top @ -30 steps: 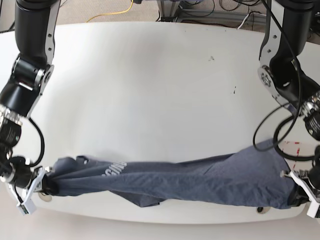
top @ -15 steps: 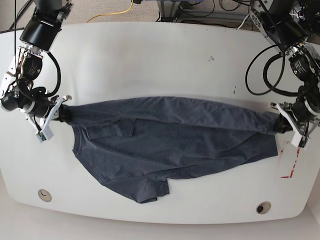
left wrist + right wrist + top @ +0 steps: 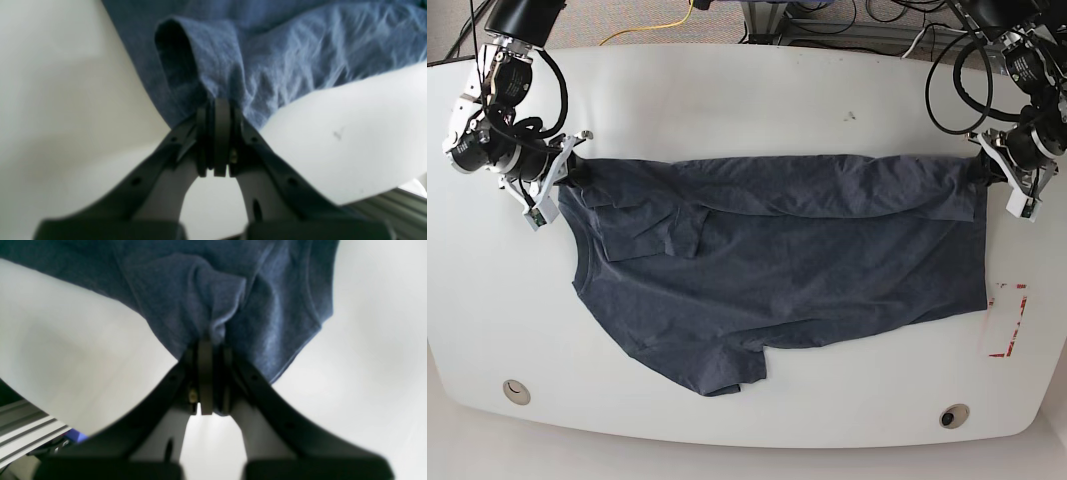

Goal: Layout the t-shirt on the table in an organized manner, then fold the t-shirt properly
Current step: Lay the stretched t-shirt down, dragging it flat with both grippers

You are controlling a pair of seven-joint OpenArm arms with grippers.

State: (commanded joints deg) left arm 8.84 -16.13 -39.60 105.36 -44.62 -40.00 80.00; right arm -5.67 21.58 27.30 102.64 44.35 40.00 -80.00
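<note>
Both arms are on the t-shirt [image 3: 767,270] right now, one at each end of its upper edge. At the left of the base view the right tool [image 3: 562,175] is pinched tight on a bunched shoulder corner; at the right edge of the frame the left tool [image 3: 989,170] is clamped just as hard on the hem corner. The wrist views confirm it: the jaws are closed down to a sliver with a fold of fabric squeezed between them on each side.

The shirt itself lies across the middle of the surface [image 3: 757,90], top edge pulled fairly straight between the two grips, the body spreading down toward the lower centre of the frame. A sleeve is folded over onto the chest at upper left, and the lower sleeve curls under near bottom centre.

This is soft, light, wrinkly cloth, so I judge it will sag and crease wherever it is not under tension. Corners and seams look like the best holds, and stretching between two points should smooth it.

No lettering shows, so the print is probably face down. The collar is hard to make out among the folds. A red tape mark [image 3: 1007,320] sits at lower right, just beside the hem.
</note>
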